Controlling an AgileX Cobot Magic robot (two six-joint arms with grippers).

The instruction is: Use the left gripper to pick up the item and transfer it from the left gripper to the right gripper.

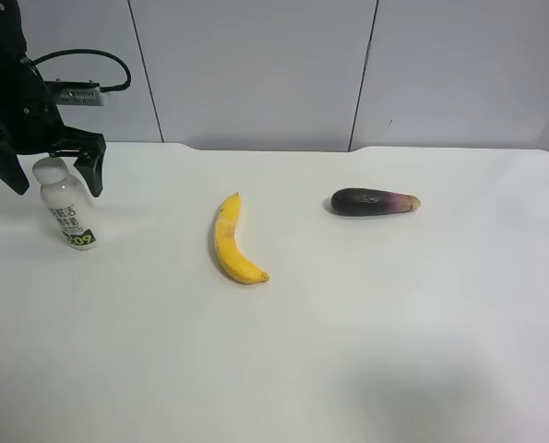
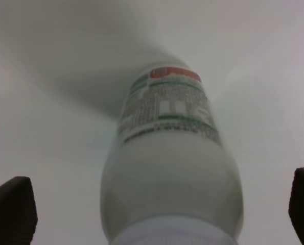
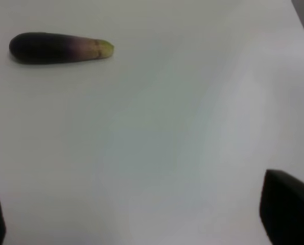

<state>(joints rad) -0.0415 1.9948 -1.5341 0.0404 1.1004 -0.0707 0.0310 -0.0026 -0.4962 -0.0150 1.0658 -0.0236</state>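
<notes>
A white plastic bottle (image 1: pixel 66 209) with a printed label stands upright on the white table (image 1: pixel 366 332) at the far left of the exterior high view. My left gripper (image 1: pixel 55 177) is open, with one finger on each side of the bottle's cap and shoulder. In the left wrist view the bottle (image 2: pixel 172 168) fills the middle between the two dark fingertips of the left gripper (image 2: pixel 157 212), and neither touches it. My right gripper (image 3: pixel 141 217) is open and empty above bare table. The right arm is out of the exterior high view.
A yellow banana (image 1: pixel 228 242) lies near the table's middle. A dark purple eggplant (image 1: pixel 374 201) lies to its right and also shows in the right wrist view (image 3: pixel 57 48). A grey panelled wall (image 1: pixel 256 65) stands behind the table.
</notes>
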